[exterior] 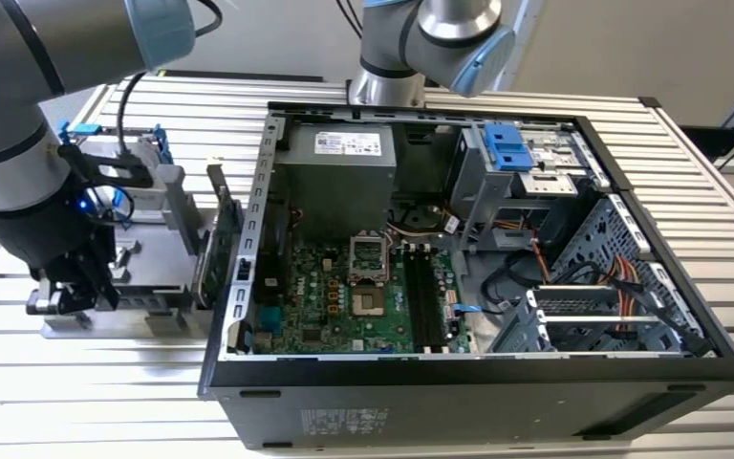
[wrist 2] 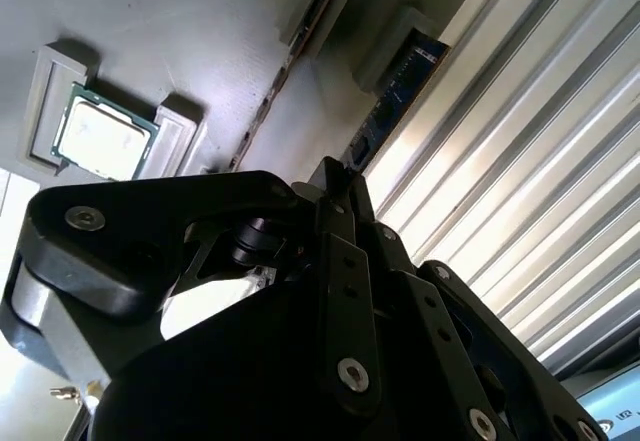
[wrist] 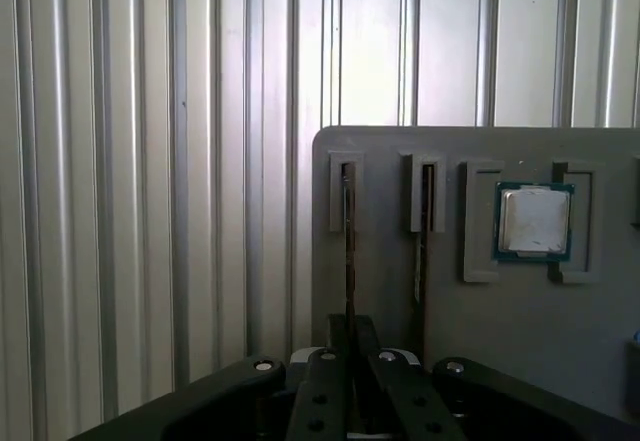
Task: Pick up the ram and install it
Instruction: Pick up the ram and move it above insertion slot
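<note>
First wrist view: ram (wrist: 349,241) on edge in fixture (wrist: 500,341) slot, directly ahead of tool (wrist: 351,323); tool width cannot tell.

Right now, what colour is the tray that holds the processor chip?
The tray is plain grey; the first wrist view shows it best.

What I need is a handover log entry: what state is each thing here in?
ram: on edge in a slot of the grey fixture, not installed
gripper: right at the ram
second stick: on edge in the neighbouring slot
processor: flat in its fixture recess
computer case: on its side, open
</note>
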Available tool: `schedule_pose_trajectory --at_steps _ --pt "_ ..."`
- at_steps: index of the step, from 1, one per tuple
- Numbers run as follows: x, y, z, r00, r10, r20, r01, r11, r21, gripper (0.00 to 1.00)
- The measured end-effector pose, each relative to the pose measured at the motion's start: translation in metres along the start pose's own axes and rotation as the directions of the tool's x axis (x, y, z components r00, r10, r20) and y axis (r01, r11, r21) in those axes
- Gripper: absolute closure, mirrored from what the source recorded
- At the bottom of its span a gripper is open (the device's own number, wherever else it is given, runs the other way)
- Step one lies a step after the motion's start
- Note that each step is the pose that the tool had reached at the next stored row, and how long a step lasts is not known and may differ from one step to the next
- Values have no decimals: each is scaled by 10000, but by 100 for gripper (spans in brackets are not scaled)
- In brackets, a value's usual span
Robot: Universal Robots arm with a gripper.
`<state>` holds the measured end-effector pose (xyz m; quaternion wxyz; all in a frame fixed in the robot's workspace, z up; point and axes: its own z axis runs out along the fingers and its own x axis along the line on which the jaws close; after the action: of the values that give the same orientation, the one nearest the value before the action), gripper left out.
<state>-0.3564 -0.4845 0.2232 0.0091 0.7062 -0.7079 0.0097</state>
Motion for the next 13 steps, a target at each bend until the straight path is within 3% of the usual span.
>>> schedule_pose_trajectory --at_steps 13 --pt "2 0 -70 10000 0 0 0 10000 0 100"
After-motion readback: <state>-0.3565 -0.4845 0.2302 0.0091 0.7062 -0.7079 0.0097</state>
